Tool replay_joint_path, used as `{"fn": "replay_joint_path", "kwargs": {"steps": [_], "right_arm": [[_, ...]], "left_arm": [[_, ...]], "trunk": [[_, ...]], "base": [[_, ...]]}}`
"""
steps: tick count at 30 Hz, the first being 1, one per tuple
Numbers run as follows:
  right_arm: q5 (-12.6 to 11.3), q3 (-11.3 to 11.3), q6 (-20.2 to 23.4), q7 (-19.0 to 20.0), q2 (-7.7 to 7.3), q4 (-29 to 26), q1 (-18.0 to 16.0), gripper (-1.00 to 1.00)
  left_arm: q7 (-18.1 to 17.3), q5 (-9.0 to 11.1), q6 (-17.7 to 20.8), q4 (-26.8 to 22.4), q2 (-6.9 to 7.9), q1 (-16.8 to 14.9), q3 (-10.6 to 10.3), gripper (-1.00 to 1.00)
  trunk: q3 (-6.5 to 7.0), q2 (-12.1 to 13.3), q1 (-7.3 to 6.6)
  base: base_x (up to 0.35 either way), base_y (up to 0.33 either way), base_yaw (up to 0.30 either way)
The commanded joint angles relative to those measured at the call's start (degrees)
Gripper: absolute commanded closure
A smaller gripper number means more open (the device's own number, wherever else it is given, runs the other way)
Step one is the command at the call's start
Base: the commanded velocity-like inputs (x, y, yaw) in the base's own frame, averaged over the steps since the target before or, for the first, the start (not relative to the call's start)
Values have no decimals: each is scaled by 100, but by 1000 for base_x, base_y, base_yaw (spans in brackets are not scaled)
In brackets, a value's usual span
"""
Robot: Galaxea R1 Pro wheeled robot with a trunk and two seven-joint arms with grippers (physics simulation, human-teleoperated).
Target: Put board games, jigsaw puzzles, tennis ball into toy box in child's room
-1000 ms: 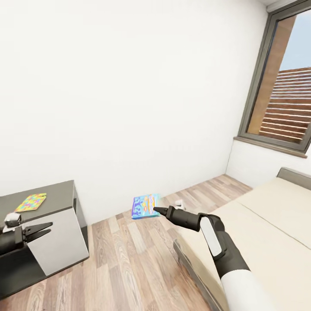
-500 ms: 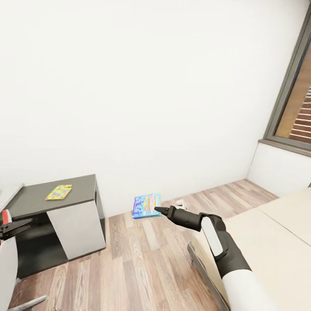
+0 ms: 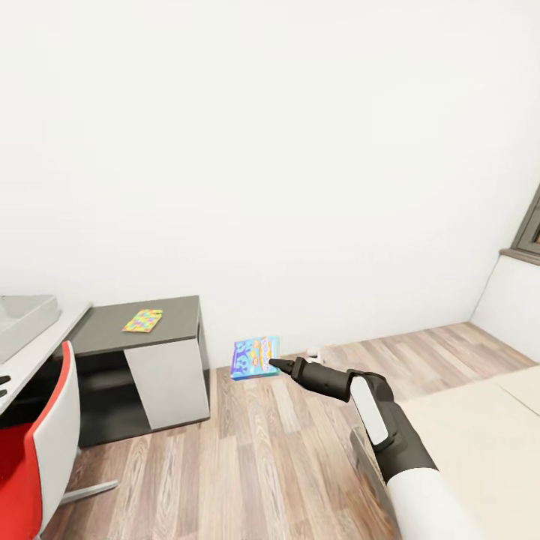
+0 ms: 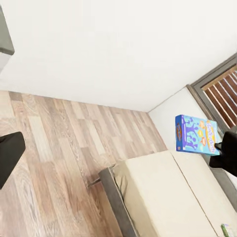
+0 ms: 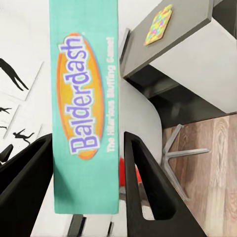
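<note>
The right gripper (image 3: pixel 276 365) is clamped on a board game (image 3: pixel 254 358), a thin rectangular box with a blue printed cover, held upright out in front of the robot. In the right wrist view the two dark, smooth, tapering fingers (image 5: pixel 148 190) stand on either side of the box's narrow teal edge (image 5: pixel 85 106), which reads "Balderdash" in purple letters on an orange oval. The left wrist view shows the same blue box (image 4: pixel 197 135) held by the dark right gripper (image 4: pixel 222 148) above the bed (image 4: pixel 168 197).

Taking the dark-topped cabinet (image 3: pixel 142 341) as the landmark and going from left to right in the head view: to its left, a red chair (image 3: pixel 34 465) with a pale grey back stands in front of the table (image 3: pixel 37 349), whose top is pale white-grey. On the table, at the frame's edge, sits the toy box (image 3: pixel 22 322), a shallow pale grey tray with sloping sides. A dark tip of the left gripper (image 3: pixel 4 385) shows at the frame's left edge; whether it is spread or closed cannot be told. On the cabinet's matt dark-grey top lies a jigsaw puzzle (image 3: pixel 142 321), a thin flat sheet in yellow, pink, blue and green. The cabinet has a plain white front panel and a dark open recess beside it. To the cabinet's right runs the wood-plank floor (image 3: pixel 255 465), and beyond it lies the bed with its plain beige mattress (image 3: pixel 480 442) and grey frame, below a white wall (image 3: pixel 270 150).
</note>
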Motion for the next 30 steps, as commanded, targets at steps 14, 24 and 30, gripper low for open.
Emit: {"fn": "replay_joint_path", "kwargs": {"steps": [14,24,30], "right_arm": [[-20,-19,41,27,12,-12,-5,100],[-17,-17,41,31,15,-30,-5,100],[-12,-9,26,3,37,-30,-5,100]], "left_arm": [[-24,27,78,3,-52,5,7,-100],[-24,29,78,5,-57,5,28,-100],[-24,28,78,8,-57,10,32,-100]], "trunk": [[-54,-12,3],[-55,-12,3],[-55,-12,3]], "base": [[11,0,219],[92,-31,8],[7,-1,59]]}}
